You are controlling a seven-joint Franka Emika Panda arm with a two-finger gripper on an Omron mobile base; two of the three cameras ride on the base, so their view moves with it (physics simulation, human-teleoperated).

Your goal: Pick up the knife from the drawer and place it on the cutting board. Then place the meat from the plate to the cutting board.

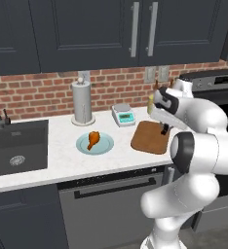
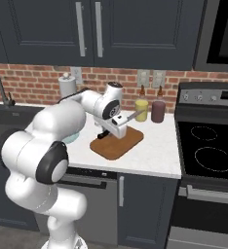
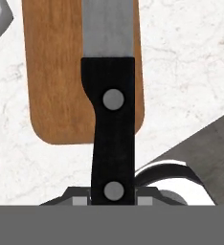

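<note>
So the end effector is clamped on the knife, gripping it down at the butt of the black handle. In the hand view the grey blade runs straight up the frame, with the cutting board underneath it. The knife hangs above the board; I can't tell whether it touches the wood.

From the left base view the board sits on the white marble tabletop, right of the plate. The meat is lying on that plate, well apart from the board. A little scale sits just behind the board, a paper towel roll stands by the brick wall, and the sink is off to the left.

Right base view shows two bottles behind the board and the stove to the right.
</note>
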